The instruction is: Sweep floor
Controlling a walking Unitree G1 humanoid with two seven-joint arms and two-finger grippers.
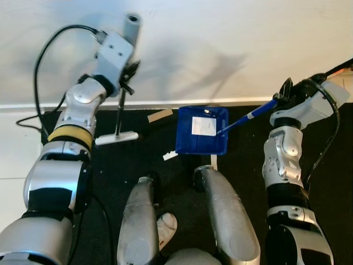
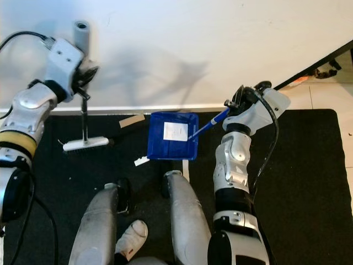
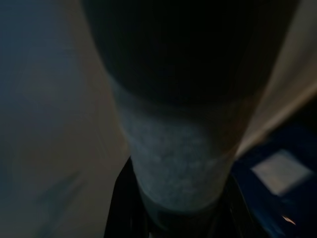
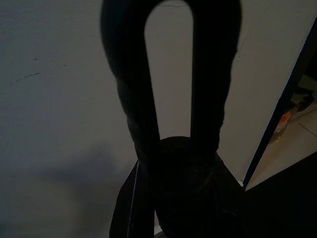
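Nearest, the robot's silver legs stand on a black mat [image 2: 309,182]; just beyond them lies a blue dustpan [image 1: 202,130] holding a white paper scrap [image 1: 203,126]; the right gripper [image 1: 285,91] pinches its stiff, blue handle [image 1: 251,115]; left of the dustpan, the left gripper [image 1: 128,74] clamps the upright broom [image 1: 119,118], rigid and best held mid-pole, its white head [image 1: 116,138] on the mat.

Bright, even light overhead; soft arm shadows cast on the white wall [image 1: 220,44]. Wrist views dim, blurred up close.

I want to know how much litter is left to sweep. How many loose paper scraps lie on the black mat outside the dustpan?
3: a tan paper strip near the baseboard and a small white paper scrap, both left of the blue dustpan, and a pale strip just on its near side. Others may be hidden.
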